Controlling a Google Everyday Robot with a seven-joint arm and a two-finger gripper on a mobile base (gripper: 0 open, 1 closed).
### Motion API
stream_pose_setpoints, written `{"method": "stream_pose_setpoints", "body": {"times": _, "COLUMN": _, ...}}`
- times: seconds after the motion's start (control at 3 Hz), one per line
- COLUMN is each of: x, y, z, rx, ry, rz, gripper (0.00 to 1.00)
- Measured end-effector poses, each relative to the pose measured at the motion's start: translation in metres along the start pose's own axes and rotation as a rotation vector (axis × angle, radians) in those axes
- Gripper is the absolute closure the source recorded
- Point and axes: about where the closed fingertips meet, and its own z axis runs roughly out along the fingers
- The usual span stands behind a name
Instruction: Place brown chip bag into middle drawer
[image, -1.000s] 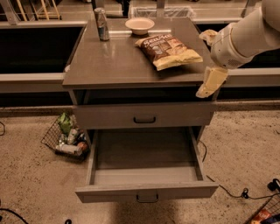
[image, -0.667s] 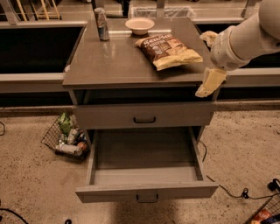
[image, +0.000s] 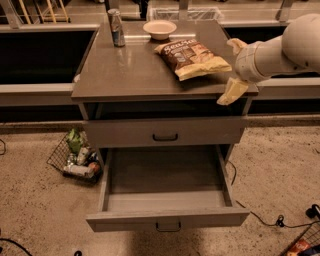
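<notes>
Pale two-finger hand at the bench's right edge, fingers spread, holding nothing, just right of the crinkly dark brown chip bag. The bag lies on the grey bench top, far right. Wide grey middle drawer is pulled open below, nearer.

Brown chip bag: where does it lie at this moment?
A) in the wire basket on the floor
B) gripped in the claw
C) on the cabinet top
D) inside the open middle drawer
C: the brown chip bag lies on the cabinet top, above the open middle drawer; the claw hangs just right of it, not holding it.
</notes>
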Motion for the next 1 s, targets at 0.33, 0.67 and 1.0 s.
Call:
{"method": "stream_pose_setpoints", "body": {"times": 0.33, "x": 0.005, "y": -0.020, "z": 0.017, "rx": 0.053, "ry": -0.071, "rz": 0.011, "gripper": 0.00}}
{"method": "stream_pose_setpoints", "body": {"times": 0.67, "x": 0.002, "y": -0.036, "z": 0.029, "rx": 0.090, "ry": -0.161, "rz": 0.028, "gripper": 0.00}}
{"method": "stream_pose_setpoints", "body": {"times": 1.0, "x": -0.002, "y": -0.047, "z": 0.038, "rx": 0.119, "ry": -0.233, "rz": 0.057, "gripper": 0.00}}
